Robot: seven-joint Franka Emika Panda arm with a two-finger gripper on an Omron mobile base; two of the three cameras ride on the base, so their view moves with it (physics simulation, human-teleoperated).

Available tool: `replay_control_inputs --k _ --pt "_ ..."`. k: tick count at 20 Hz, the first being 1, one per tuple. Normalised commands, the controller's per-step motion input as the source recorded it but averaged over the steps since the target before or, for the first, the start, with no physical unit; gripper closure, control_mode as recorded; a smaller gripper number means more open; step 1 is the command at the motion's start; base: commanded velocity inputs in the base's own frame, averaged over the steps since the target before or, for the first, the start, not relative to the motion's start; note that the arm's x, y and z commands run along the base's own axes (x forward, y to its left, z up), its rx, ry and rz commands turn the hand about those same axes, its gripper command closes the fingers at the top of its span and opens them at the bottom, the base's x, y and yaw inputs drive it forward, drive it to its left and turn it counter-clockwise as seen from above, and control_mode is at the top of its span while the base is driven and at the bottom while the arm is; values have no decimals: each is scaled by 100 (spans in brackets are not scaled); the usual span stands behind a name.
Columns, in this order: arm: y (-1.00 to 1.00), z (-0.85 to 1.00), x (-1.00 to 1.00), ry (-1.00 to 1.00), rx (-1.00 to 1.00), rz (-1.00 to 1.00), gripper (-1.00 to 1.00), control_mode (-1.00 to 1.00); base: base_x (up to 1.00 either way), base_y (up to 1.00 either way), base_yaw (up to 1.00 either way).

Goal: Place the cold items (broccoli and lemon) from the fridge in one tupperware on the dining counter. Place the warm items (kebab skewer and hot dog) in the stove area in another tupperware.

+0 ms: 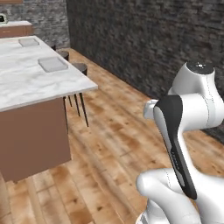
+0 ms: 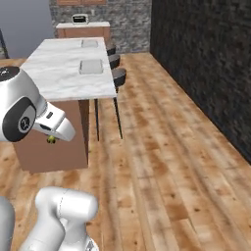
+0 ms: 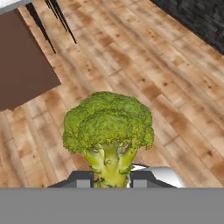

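A green broccoli (image 3: 108,127) stands stem-down between my gripper (image 3: 111,179) fingertips, its stalk clamped by the shut jaws, above the wooden floor. The dining counter (image 1: 17,83) (image 2: 59,78) with a white marble top lies ahead. Two flat grey tupperware containers rest on it, a nearer one (image 1: 52,64) (image 2: 91,66) and a farther one (image 1: 29,42) (image 2: 89,43). The lemon, kebab skewer and hot dog are out of view.
Dark stools (image 1: 80,68) (image 2: 119,74) stand along the counter's right side. A dark brick wall (image 1: 144,39) (image 2: 206,54) runs along the right. Open wooden floor (image 2: 162,162) lies between them. A far counter (image 2: 82,27) carries a small appliance.
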Motion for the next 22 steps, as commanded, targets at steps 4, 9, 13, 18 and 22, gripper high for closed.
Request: replay_control_inputs --k 4,9,13,18,22 --pt "0 0 0 0 0 0 100 100 100 -99 33" --pt "0 0 0 0 0 0 100 100 96 -100 27" --pt "0 0 0 0 0 0 100 100 97 -100 33" --pt "0 0 0 0 0 0 100 100 100 -100 40" --pt "0 0 0 0 0 0 100 100 100 -99 40"
